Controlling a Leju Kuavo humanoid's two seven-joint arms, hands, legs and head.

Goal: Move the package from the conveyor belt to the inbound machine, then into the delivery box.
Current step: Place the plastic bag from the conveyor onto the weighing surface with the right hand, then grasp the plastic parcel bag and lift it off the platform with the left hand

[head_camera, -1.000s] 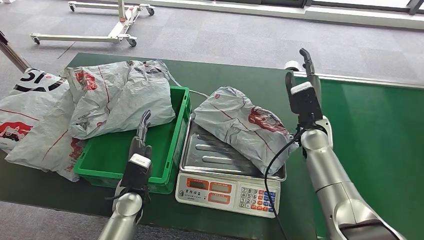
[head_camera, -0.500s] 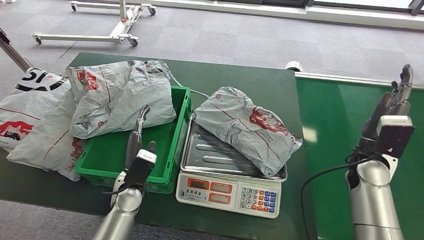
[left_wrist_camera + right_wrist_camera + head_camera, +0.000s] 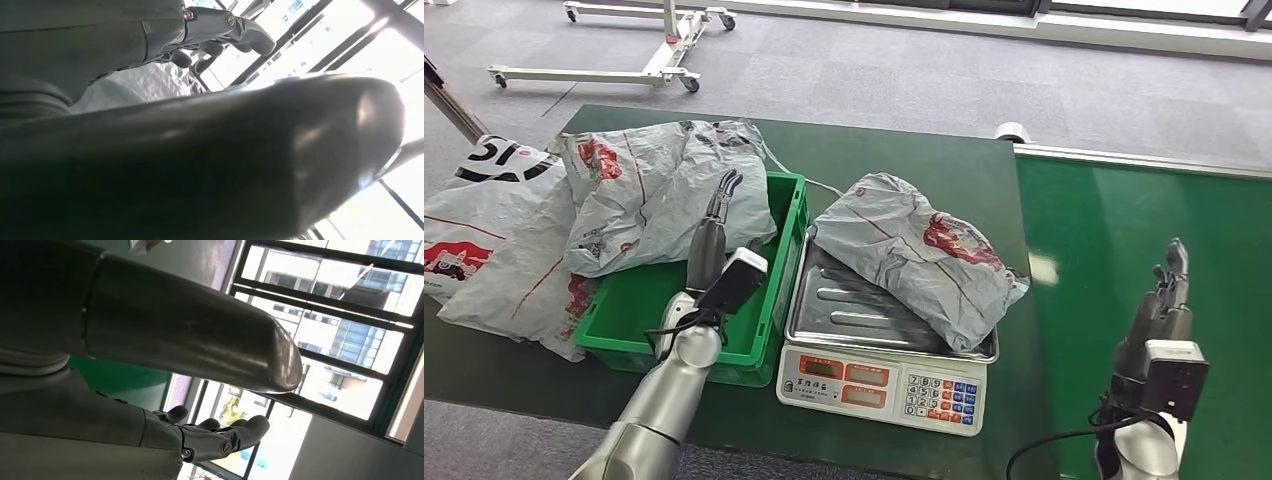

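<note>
One package (image 3: 919, 255) diagonal across scale (image 3: 879, 345), both hands (image 3: 719, 225) (image 3: 1162, 305) empty, fingers extended.

- We cannot read the small displays of the weighing scale (image 3: 879, 385); the package (image 3: 919, 255) on it hides the upper right of its steel pan.
- The left hand (image 3: 714, 235) covers part of the green crate (image 3: 769, 290) wall, center left.
- The white bag (image 3: 484, 215) is cut off at the left edge.
</note>
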